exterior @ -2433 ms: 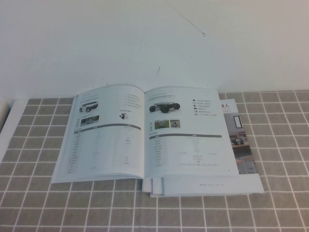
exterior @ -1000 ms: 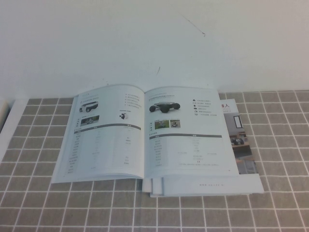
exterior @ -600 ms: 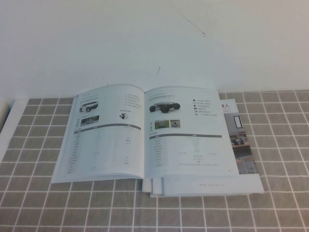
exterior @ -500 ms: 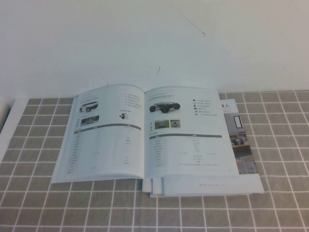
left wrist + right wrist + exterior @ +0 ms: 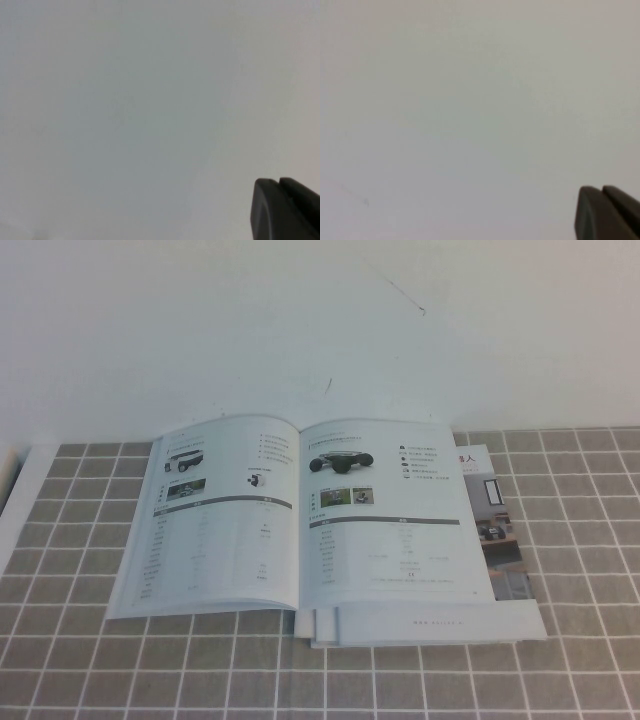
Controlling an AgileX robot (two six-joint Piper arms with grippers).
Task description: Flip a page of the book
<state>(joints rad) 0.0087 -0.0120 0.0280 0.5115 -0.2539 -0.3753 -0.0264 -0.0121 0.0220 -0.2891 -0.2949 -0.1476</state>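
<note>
– high view first: what's on the counter (image 5: 80,660)?

– the book (image 5: 300,525) lies open and flat on the grey tiled top, near the white wall (image 5: 320,330). the page (image 5: 385,515) with the dark low vehicle is the right-hand leaf, lying flat. a wider brochure (image 5: 500,540) sticks out from under the book's right side and near edge.

– and the arms?

– neither reaches over the counter. the left hand (image 5: 285,210) shows only as a dark tip against plain white in its own wrist view; can't tell whether it's wide or narrow. the right hand (image 5: 607,212) looks the same in its view, fingers pressed together, holding nothing.
</note>
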